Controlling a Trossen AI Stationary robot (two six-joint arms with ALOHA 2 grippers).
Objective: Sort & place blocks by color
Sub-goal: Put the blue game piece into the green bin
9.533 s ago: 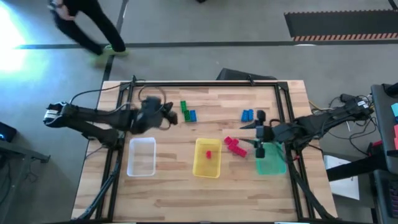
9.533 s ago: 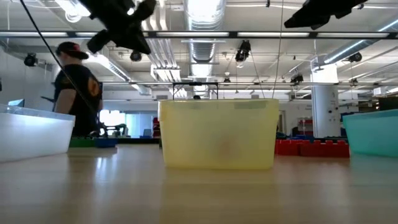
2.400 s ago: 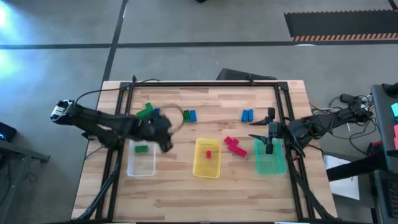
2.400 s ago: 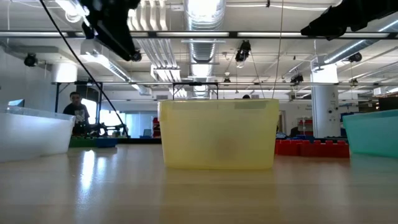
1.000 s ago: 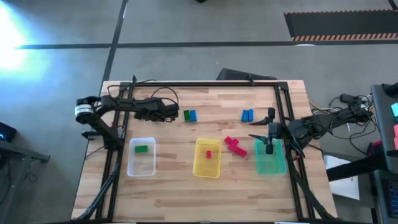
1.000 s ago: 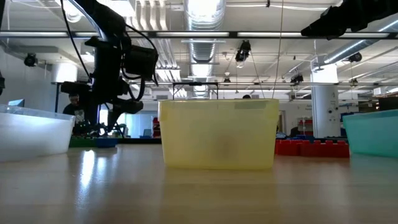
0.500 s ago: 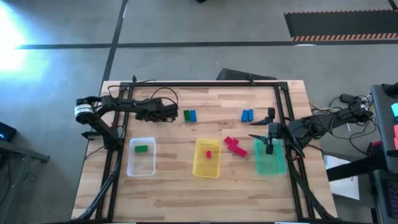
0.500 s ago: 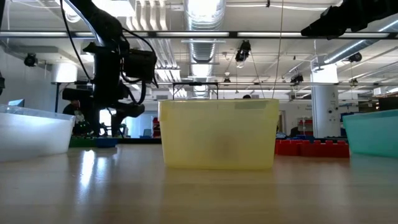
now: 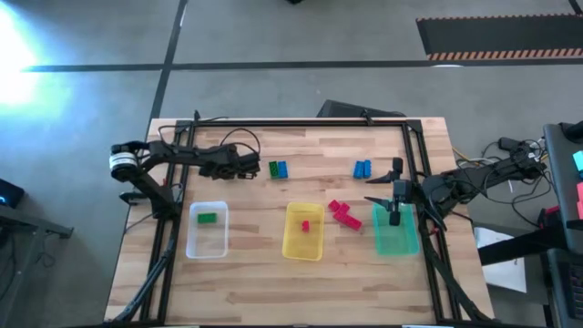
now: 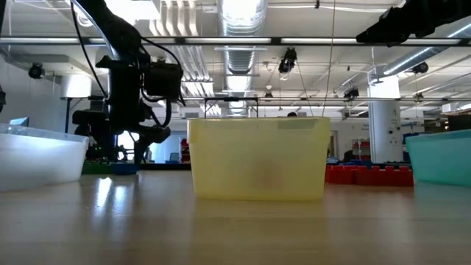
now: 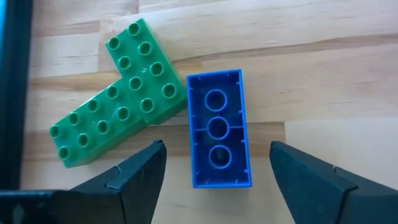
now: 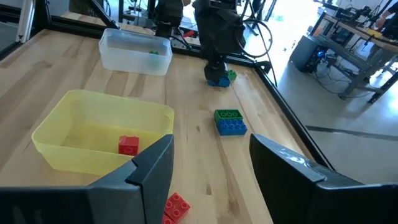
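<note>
My left pincer (image 11: 214,171) is down at the far left of the tabletop (image 9: 301,273) with its fingers spread wide on either side of a blue block (image 11: 219,129) lying hollow side up, gripping nothing, and two green blocks (image 11: 118,96) in an L lie touching that blue one. My right pincer (image 9: 393,202) hangs partly open and empty by the teal tray (image 9: 397,235). I see one green block (image 9: 208,217) in the clear tray (image 9: 207,246), one red block (image 9: 305,225) in the yellow tray (image 9: 303,246), red blocks (image 9: 342,212) between the yellow and teal trays, and two blue blocks (image 9: 363,169) farther back.
</note>
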